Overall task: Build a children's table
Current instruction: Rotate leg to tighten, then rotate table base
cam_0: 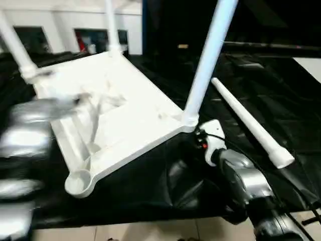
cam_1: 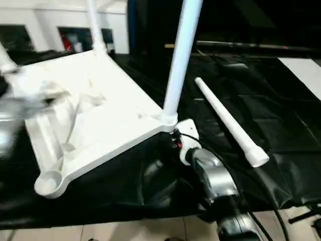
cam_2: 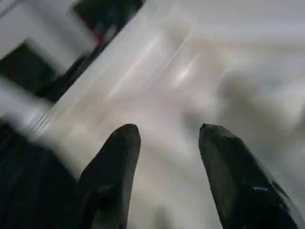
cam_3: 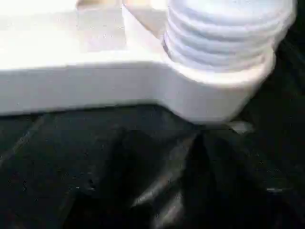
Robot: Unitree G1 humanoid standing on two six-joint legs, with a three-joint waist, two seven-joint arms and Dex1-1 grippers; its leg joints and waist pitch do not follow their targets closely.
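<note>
Nearest, the right gripper (cam_1: 175, 131) is sitting at the table top's (cam_0: 120, 108) near right corner, under the leg (cam_0: 208, 60) standing there; its fingers are partly apart. The left gripper (cam_2: 167, 143) is hovering over the ribbed underside, its two fingers (cam_2: 116, 162) spread apart and holding nothing. The upturned top is lying on black sheeting (cam_0: 150, 186), one near socket (cam_0: 80, 182) empty. Three legs are standing in sockets; a fourth leg (cam_0: 248, 123) is lying loose to the right.
</note>
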